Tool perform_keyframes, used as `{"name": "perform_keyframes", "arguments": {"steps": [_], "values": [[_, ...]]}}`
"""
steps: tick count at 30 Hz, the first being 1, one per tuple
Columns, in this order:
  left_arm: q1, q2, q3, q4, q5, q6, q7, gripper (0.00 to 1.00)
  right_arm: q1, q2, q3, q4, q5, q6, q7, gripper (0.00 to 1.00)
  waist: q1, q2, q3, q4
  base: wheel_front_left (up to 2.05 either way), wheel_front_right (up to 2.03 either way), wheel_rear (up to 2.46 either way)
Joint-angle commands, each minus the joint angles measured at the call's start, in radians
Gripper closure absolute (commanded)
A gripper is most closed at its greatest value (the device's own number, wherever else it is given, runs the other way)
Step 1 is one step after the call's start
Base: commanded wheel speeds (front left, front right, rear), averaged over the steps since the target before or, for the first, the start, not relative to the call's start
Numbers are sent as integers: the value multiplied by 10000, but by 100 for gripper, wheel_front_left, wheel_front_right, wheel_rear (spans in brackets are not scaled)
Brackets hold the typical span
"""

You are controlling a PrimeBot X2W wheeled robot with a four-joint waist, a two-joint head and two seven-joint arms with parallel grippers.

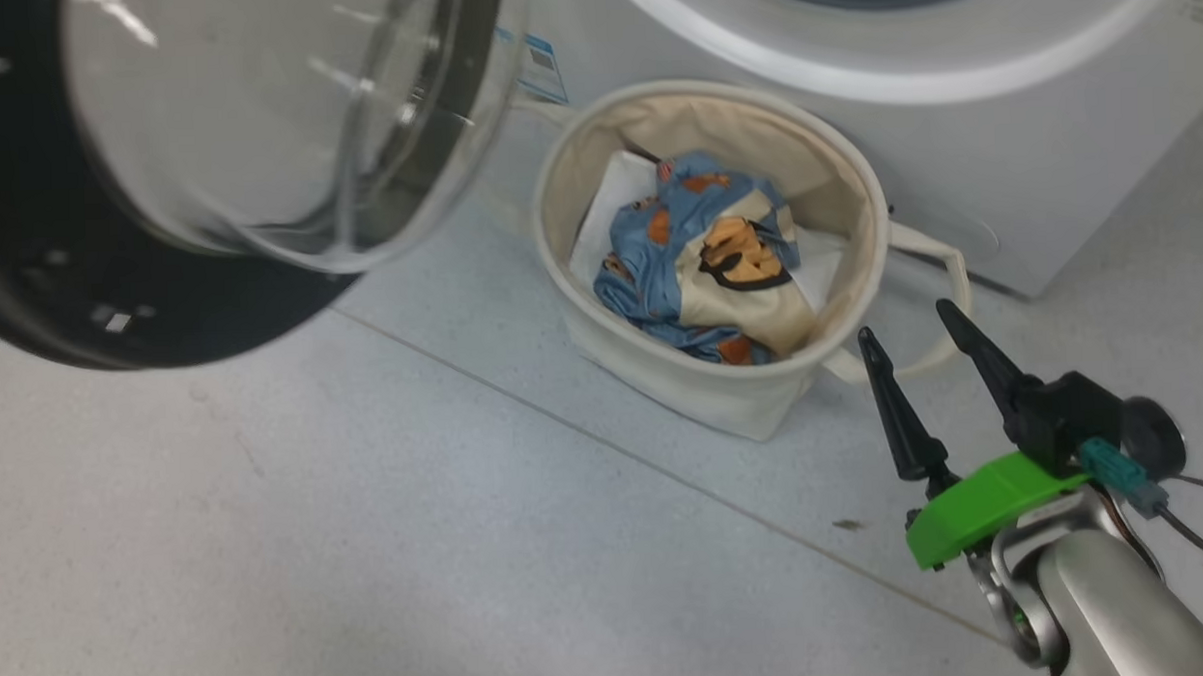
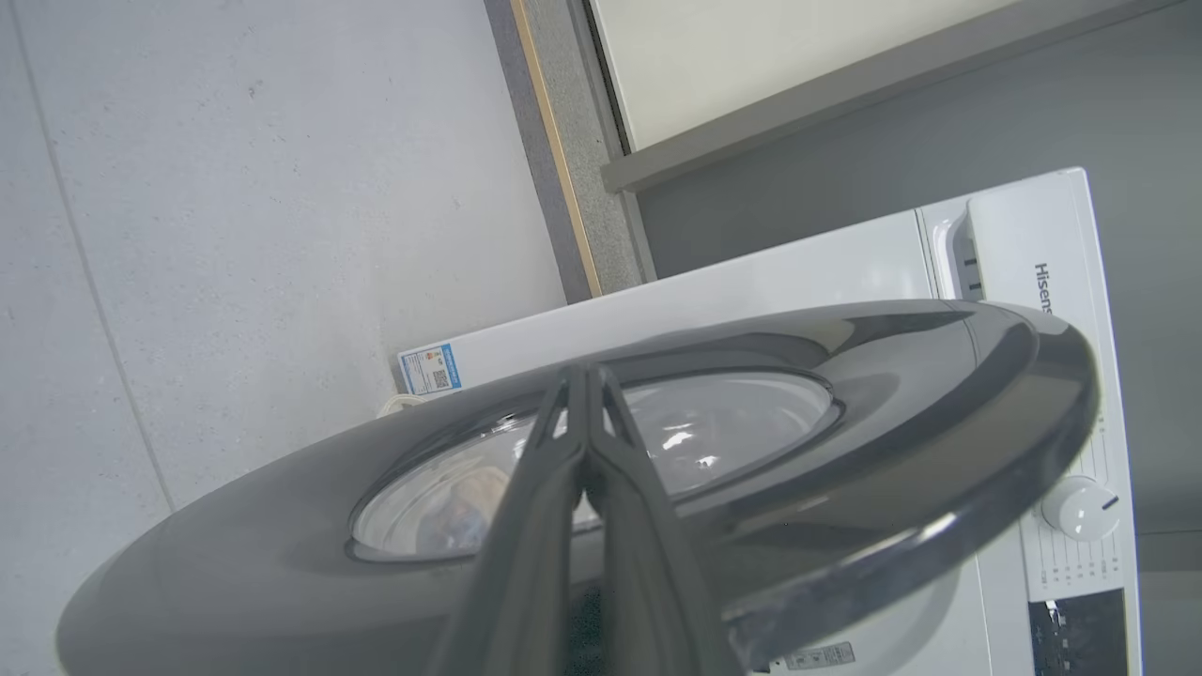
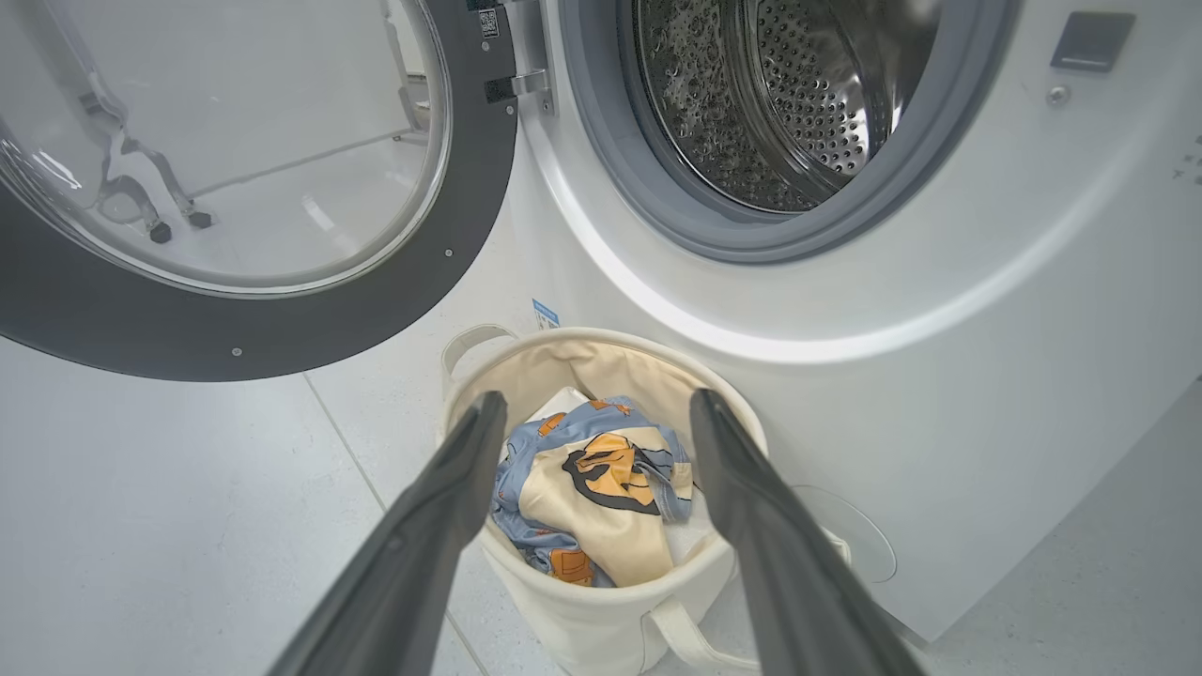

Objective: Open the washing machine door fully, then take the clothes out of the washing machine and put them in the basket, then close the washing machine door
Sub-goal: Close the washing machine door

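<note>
Hovering spread and empty just beside the basket [image 1: 683, 385], the right hand [image 1: 906, 320] is pointing at it; inside, one bundle of clothes [image 1: 678, 245] is lying on one white sheet [image 1: 616, 192]. Beyond, the left hand [image 2: 587, 371], fingers pressed together on nothing, is aiming at the outer face of the one door [image 1: 20, 298], which is standing wide open; contact I cannot tell. The one washing machine [image 1: 1006, 164] is showing a bare drum [image 3: 779, 94]. Unloading is looking done, so closing is in hand: the next move is calling for a steady push on the door's outer face until it latches.
</note>
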Motion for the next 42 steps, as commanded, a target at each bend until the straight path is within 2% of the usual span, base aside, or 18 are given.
{"name": "perform_keyframes", "arguments": {"steps": [1, 10, 14, 15, 20, 25, 30, 36, 39, 42], "values": [[21, 150, -187, -543, 40, -70, 300, 100, 200, 54, 197, -198, 107, 8, -162, 0, -1, 0, -396, 323, 0, 0, 0], [1514, -1592, -1948, -2571, 372, -70, 767, 100, 471, 435, 986, 810, 751, 8, -666, 0, -1, 0, -1850, 657, 0, 0, 0], [2107, -2298, -2349, -3315, 275, -70, 767, 100, 428, 589, 1293, 1212, 1061, 8, -860, 0, -1, 0, -2333, 647, 0, 0, 0], [2107, -2298, -2349, -3315, 275, -70, 767, 100, 428, 589, 1293, 1212, 1061, 8, -860, 0, -1, 0, -2333, 647, 0, 0, 0], [2678, -3204, -3015, -3924, 451, -71, 674, 100, 388, 648, 1570, 1615, 1349, 8, -997, 0, -1, 0, -2730, 600, 0, 0, 0], [2940, -4009, -3362, -3968, 497, -69, 219, 100, 410, 665, 1685, 1816, 1545, 8, -1056, 0, -1, 0, -3031, 451, 0, 0, 0], [3095, -4396, -4001, -3754, 324, -70, 30, 100, 606, 584, 1529, 1844, 1586, 8, -1075, 0, -1, 0, -3358, 172, 0, 0, 0], [3174, -4477, -5041, -3540, -382, -70, -363, 100, 1056, 646, 1062, 1528, 1465, 8, -1080, 0, -1, 0, -3666, -288, 0, 0, 0], [3132, -4480, -5526, -3378, -735, -70, -865, 100, 1251, 707, 853, 1353, 1355, 8, -1081, 0, -1, 0, -3699, -676, 0, 0, 0], [2991, -4481, -5542, -2921, -955, -70, -1318, 100, 1268, 724, 728, 1175, 1212, 8, -1081, 0, -1, 0, -3539, -1217, 0, 0, 0]]}}
